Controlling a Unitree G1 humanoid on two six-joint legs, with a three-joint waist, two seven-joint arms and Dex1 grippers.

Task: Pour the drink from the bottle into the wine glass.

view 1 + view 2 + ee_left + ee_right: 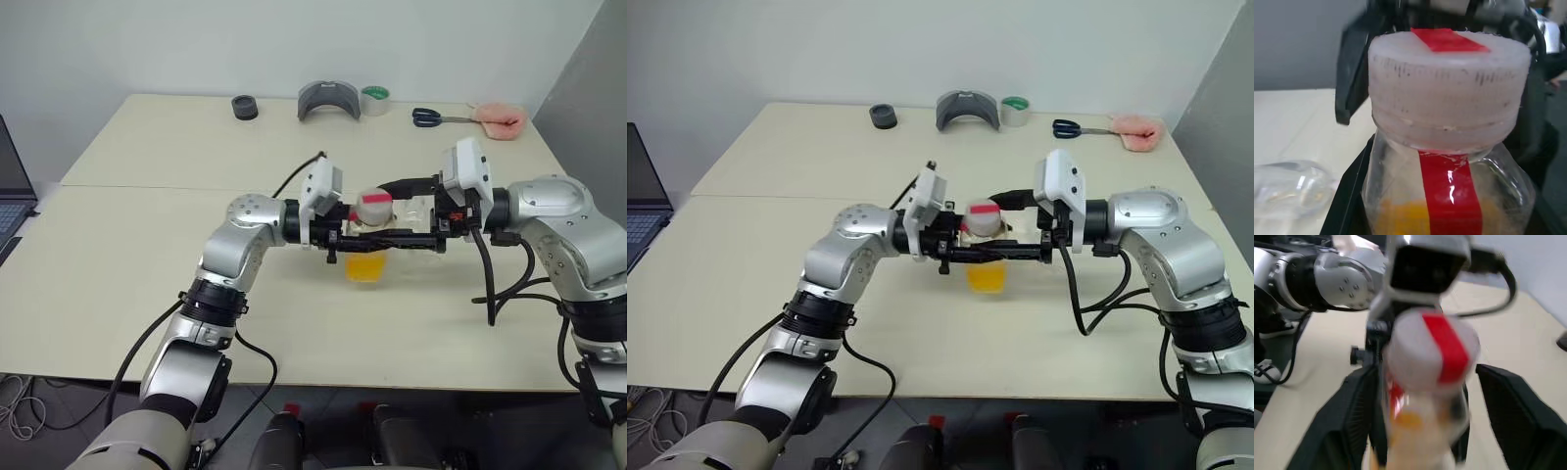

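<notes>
Head views, left to right. A laptop (12, 191) edge sits at the far left beside the table (147, 284). The left gripper (965, 253) reaches level toward the right and is pinched on the bottle (984, 250) just below its cap (982, 215); the bottle stands upright, lifted above the tabletop near the middle of the table, with the drink (986, 276) filling its lower part. In the left wrist view a red label strip (1449, 193) runs up the bottle's side and over the cap, and the left gripper's fingers (1347, 196) press against the bottle's shoulder. The wine glass (416, 209) lies just behind the bottle, between the two wrists; whether it rests on the table cannot be told. The right gripper (1024, 250) reaches level toward the left, meeting the bottle from the opposite side. In the right wrist view its fingers (1520, 416) stand spread on either side of the bottle, apart from the cap.

Far edge of the table, left to right: a small black ring (244, 107), a grey curved holder (329, 100), a tape roll (375, 99), scissors (438, 117) and a pink cloth (501, 120).
</notes>
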